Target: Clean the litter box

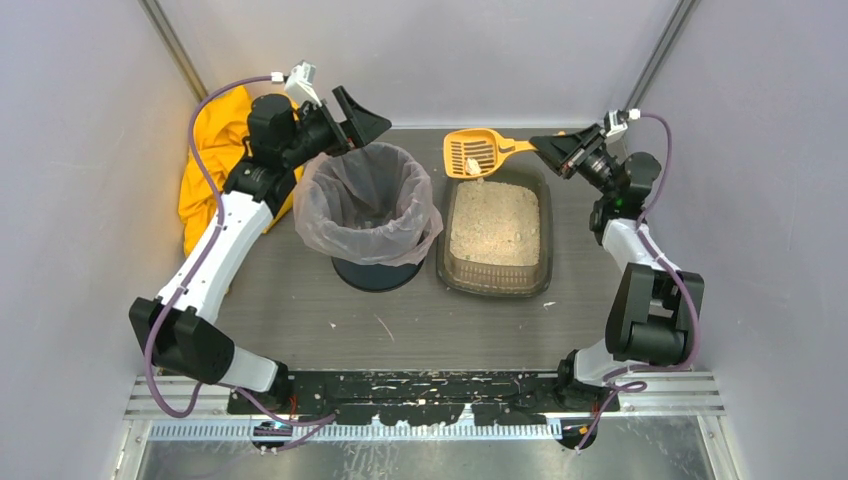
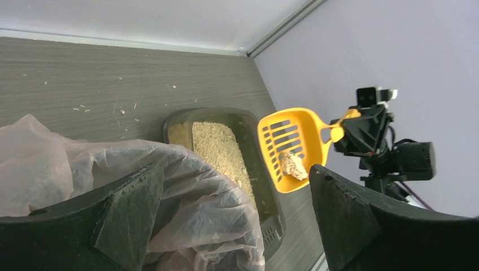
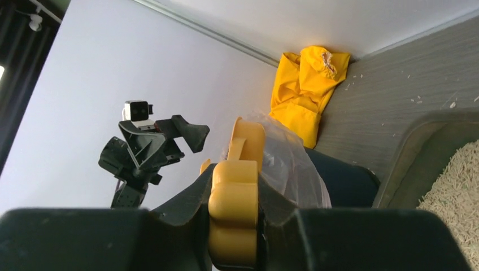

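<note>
The litter box (image 1: 498, 232), a dark translucent tray of beige litter, lies right of the bin; it also shows in the left wrist view (image 2: 223, 148) and the right wrist view (image 3: 446, 169). My right gripper (image 1: 545, 146) is shut on the handle of the orange slotted scoop (image 1: 473, 152), held level above the box's far end. A pale clump (image 2: 292, 165) lies in the scoop. The scoop handle (image 3: 237, 209) sits clamped between the fingers. My left gripper (image 1: 352, 116) is open and empty, above the far rim of the round bin (image 1: 368, 205).
The bin has a clear bag liner (image 2: 186, 186) and a dark base. A yellow cloth (image 1: 215, 160) lies bunched at the back left corner, also seen in the right wrist view (image 3: 305, 84). Grey walls close in on three sides. Litter crumbs dot the floor (image 1: 385, 325).
</note>
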